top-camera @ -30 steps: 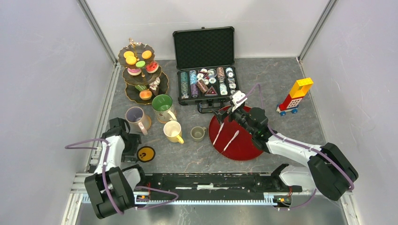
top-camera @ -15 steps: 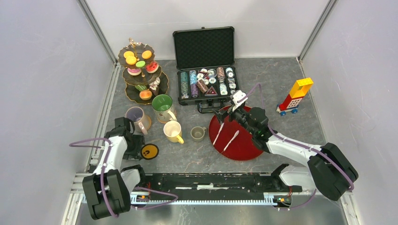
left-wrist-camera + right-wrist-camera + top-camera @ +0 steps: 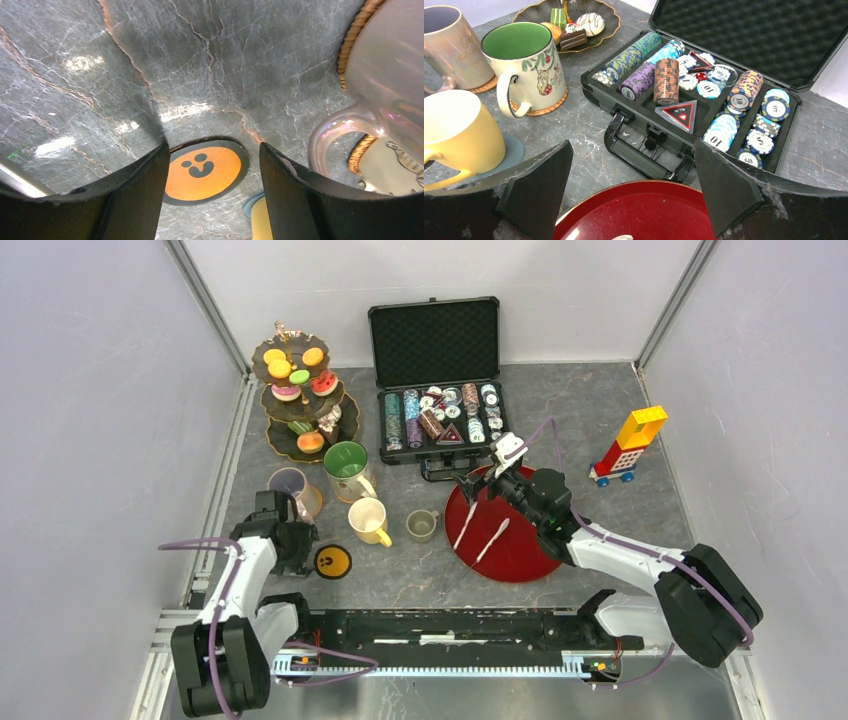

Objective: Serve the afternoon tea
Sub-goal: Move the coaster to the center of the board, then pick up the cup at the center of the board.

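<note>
Down at the table [image 3: 150,60], the left hand [image 3: 212,150] has its fingers partway apart, straddling the orange smiley coaster [image 3: 202,172]. The disc lies flat between them, one edge tucked behind a finger and a sliver of stone showing on the other side. Pinched or merely fenced in? That cannot be told from here. What matters for the next move is the small grey-green cup [image 3: 421,525], which appears to have nothing under it. It sits off to this hand's right, beyond the coaster and past the yellow mug [image 3: 367,518], so the coaster would likely have to go rightward, skirting that mug. The left hand is plainly the nearer one to the coaster. The right hand [image 3: 472,484] hangs wide open and empty over the red tray [image 3: 520,552], close on the cup's far side. The coaster is round, so there is no long axis to line up. It is also thin and flat, so a slide along the table looks easier than a lift. Its face is bright orange with a black rim, two dots and a smile. Ahead of the left hand the lilac mug [image 3: 288,485] and green mug [image 3: 347,460] each sit on a woven mat. Beyond them the three-tier stand [image 3: 276,443] carries its sweets [image 3: 280,368].
</note>
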